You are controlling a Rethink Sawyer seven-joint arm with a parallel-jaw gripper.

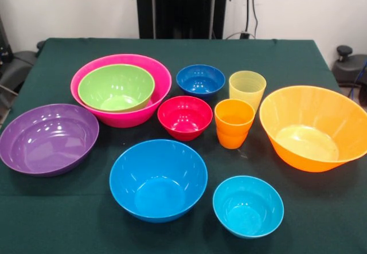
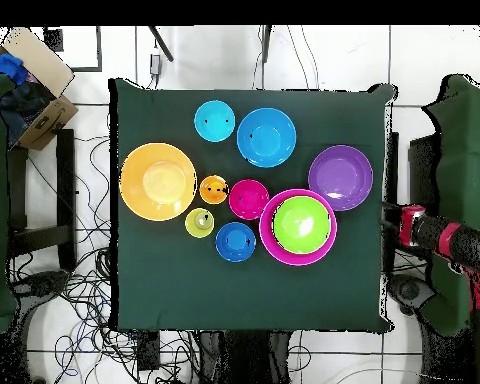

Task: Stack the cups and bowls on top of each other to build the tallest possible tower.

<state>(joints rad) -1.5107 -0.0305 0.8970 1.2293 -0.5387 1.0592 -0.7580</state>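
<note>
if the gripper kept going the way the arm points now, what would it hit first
In the overhead view the gripper sits just off the table's edge, pointing in across it. Going straight on, it would likely reach the purple bowl first, though its height is unclear; the pink bowl lies close beside that line.

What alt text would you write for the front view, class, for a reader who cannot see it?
Eight bowls and two cups sit on a green table; only the green bowl is stacked, inside the pink bowl. The purple, sky blue, cyan, red, dark blue and orange bowls and both cups stand apart.
</note>
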